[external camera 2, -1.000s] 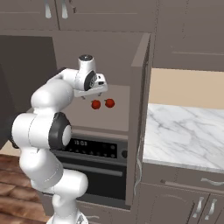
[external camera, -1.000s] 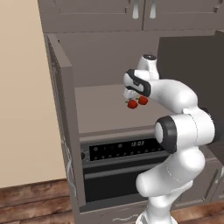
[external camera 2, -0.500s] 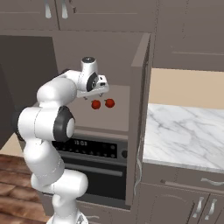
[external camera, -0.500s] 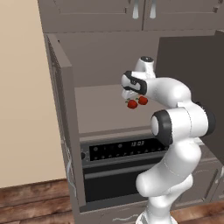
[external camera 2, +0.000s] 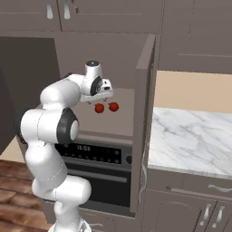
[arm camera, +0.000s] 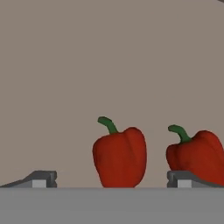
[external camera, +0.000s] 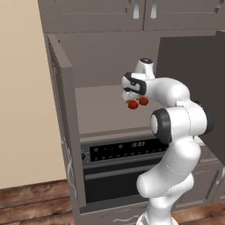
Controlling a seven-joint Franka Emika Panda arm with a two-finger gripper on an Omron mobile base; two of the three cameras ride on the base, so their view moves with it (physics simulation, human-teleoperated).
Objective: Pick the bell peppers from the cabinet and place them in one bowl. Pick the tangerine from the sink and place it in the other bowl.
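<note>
Hand view: bell peppers (arm camera: 119,157) upright, apart

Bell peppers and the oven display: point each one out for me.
left bell pepper (arm camera: 119,156), hand view, middle of its red body.
right bell pepper (arm camera: 197,155), hand view, red body above the fingertip.
oven display (external camera: 138,144), left base view, on the lit digits.

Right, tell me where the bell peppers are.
The bell peppers stand side by side on the cabinet shelf above the oven, just ahead of the open end effector.
</note>
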